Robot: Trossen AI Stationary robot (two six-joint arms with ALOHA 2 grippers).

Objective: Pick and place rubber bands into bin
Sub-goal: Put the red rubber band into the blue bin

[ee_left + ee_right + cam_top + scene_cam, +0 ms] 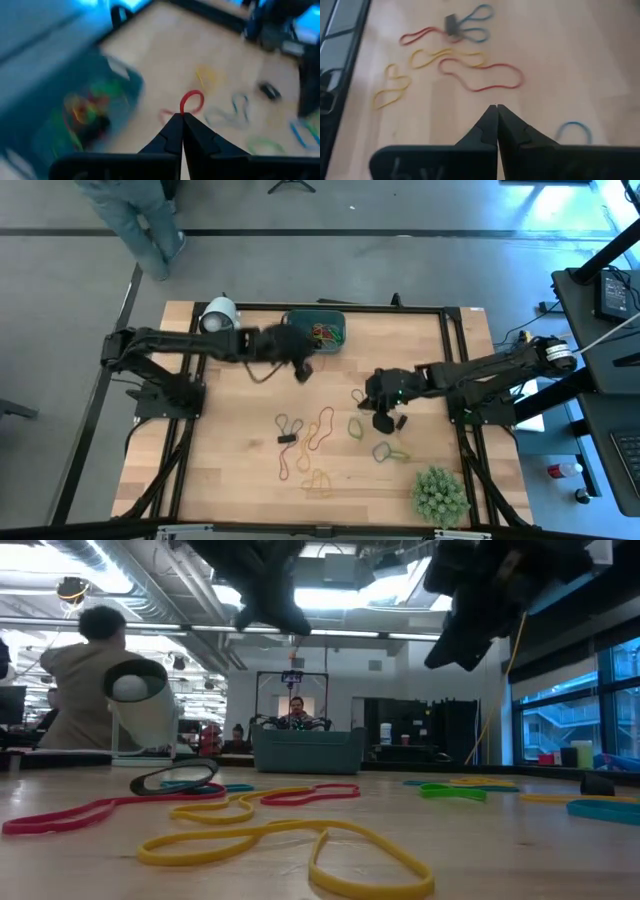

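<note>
The teal bin (335, 315) stands at the table's far middle with several coloured rubber bands (325, 334) inside. More rubber bands (318, 432) lie loose on the wood in the table's middle and near part. My left gripper (303, 370) hovers just near of the bin and is shut on a red rubber band (192, 101). My right gripper (384, 423) is shut with nothing in it. It hangs above the loose bands to the right of middle, over bare wood in its wrist view (496, 106). My left gripper pinches the red rubber band at one end of its loop (182, 112), right at the free ends of its two fingers. The fingers slant down, coming from the table's left. The rest of the loop sticks out beyond the tips, lifted clear of the table.
A white lamp stands left of the bin at the far edge. A bushy green plant (440, 492) stands at the near right corner. A small dark clip (287, 439) sits among the loose bands. A person (140, 220) stands beyond the table's far left.
</note>
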